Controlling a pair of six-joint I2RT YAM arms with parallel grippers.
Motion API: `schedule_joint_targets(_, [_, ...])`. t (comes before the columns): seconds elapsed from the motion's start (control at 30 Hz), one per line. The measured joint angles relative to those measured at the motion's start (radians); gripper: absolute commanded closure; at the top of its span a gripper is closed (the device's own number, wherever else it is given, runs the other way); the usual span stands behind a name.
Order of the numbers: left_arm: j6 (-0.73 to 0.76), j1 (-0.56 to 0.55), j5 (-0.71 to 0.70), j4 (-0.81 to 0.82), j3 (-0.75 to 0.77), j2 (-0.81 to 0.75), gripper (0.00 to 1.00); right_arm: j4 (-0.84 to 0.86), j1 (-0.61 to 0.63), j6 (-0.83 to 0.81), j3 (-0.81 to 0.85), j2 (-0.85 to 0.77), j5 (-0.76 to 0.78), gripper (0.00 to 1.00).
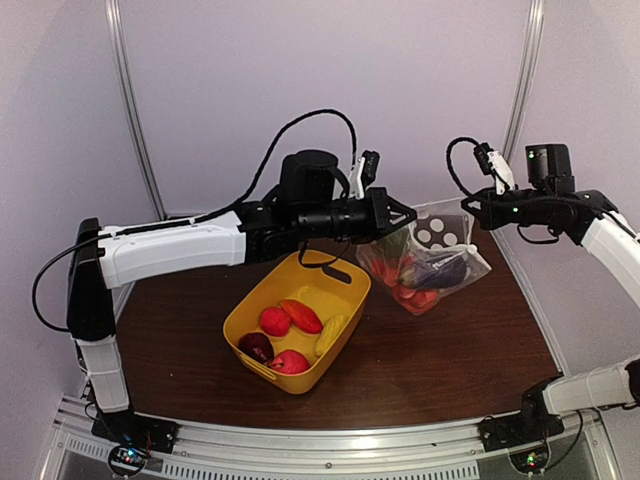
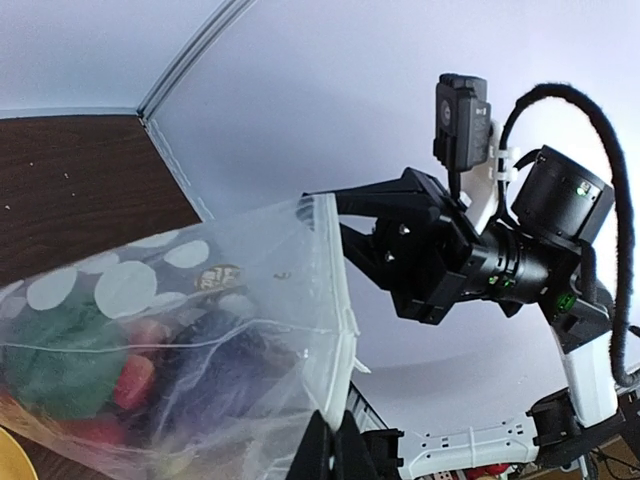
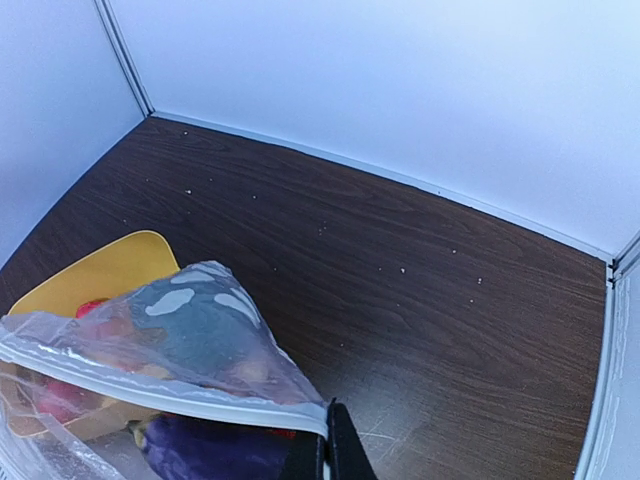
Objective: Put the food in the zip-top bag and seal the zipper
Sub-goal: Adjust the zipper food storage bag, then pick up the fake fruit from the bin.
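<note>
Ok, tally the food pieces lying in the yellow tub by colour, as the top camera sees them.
Red pieces: 3
Yellow piece: 1
Dark purple piece: 1
Total in the yellow tub: 5

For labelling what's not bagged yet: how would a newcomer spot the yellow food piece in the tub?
Find the yellow plastic tub in the middle of the dark wooden table. Inside, seen from above, a long yellow plastic food piece lies against its right wall. Its neighbours are red pieces and a dark purple piece; it alone is yellow.
</note>
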Motion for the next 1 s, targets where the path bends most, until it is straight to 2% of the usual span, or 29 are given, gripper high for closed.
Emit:
schedule_joint_targets(0.07, [0.007,0.007,-0.002,-0.023,0.014,0.012,1.0,-0.015,0.0,-0.007,0.012,0.003,0.011,1.0])
schedule_joint_targets(0.3, [0.054,0.053,0.005,-0.162,0.22,0.103,1.0,-0.068,-0.011,-0.03,0.122,0.014,0.044,1.0])
schedule_joint_targets(0.4, [0.051,0.071,0.058,-0.153,0.246,0.135,0.83,-0.065,-0.013,-0.035,0.126,0.002,0.061,1.0])
schedule_joint_targets(0.5, [0.037,0.095,0.099,-0.117,0.233,0.176,0.58,-0.054,-0.014,-0.039,0.103,0.002,0.085,1.0])
schedule_joint_targets(0.57, [0.016,0.113,0.141,-0.086,0.209,0.212,0.46,-0.033,-0.016,-0.042,0.066,0.009,0.103,1.0])
schedule_joint_targets(0.7, [0.021,0.151,0.233,-0.08,0.141,0.256,0.32,-0.011,-0.018,-0.043,-0.011,0.038,0.108,1.0])
schedule_joint_targets(0.8, [0.088,0.172,0.245,-0.134,0.058,0.222,0.3,-0.011,-0.019,-0.038,-0.035,0.053,0.101,1.0])
schedule_joint_targets(0.9, [0.222,0.18,0.158,-0.335,0.012,0.13,0.27,-0.004,-0.019,-0.029,-0.041,0.052,0.082,1.0])
schedule_joint_targets(1.0, [0.348,0.179,0.033,-0.523,0.012,0.023,0.15,0.012,-0.019,-0.024,-0.046,0.05,0.055,1.0])
